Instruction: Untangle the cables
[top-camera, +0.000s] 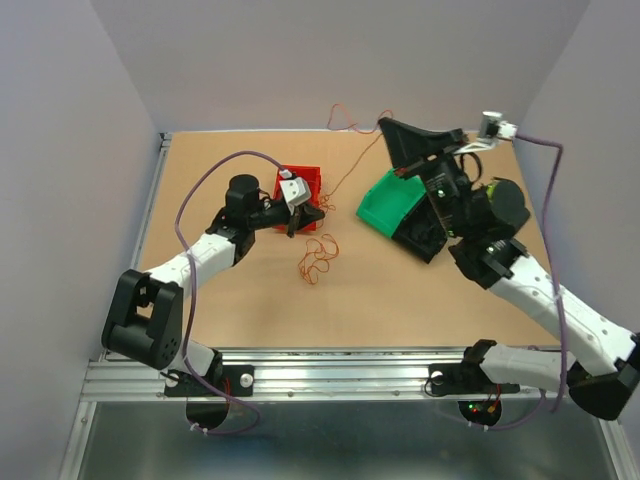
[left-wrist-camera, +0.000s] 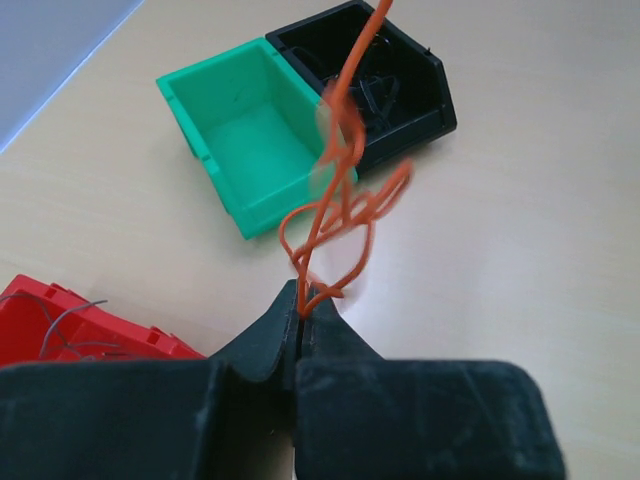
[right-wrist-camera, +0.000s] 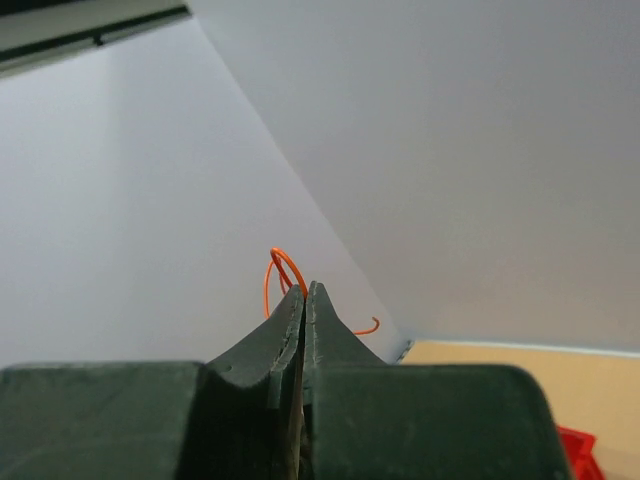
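Observation:
The cables (top-camera: 318, 258) are thin orange-red wires, looped in a small bunch just in front of the red bin (top-camera: 305, 178). One strand (top-camera: 350, 165) runs taut from my left gripper up to my right gripper. My left gripper (top-camera: 314, 213) is beside the red bin, shut on an orange loop (left-wrist-camera: 330, 225); its tips (left-wrist-camera: 302, 300) pinch the wire. My right gripper (top-camera: 384, 126) is raised near the back wall, shut on the strand's far end (right-wrist-camera: 274, 268), with its tips (right-wrist-camera: 305, 290) together. Blur hides how the loops cross.
A green bin (top-camera: 392, 203) and a black bin (top-camera: 432, 225) lie side by side under the right arm, also seen as the green bin (left-wrist-camera: 255, 130) and black bin (left-wrist-camera: 400, 80). The red bin (left-wrist-camera: 60, 325) holds grey wire. Walls enclose the table.

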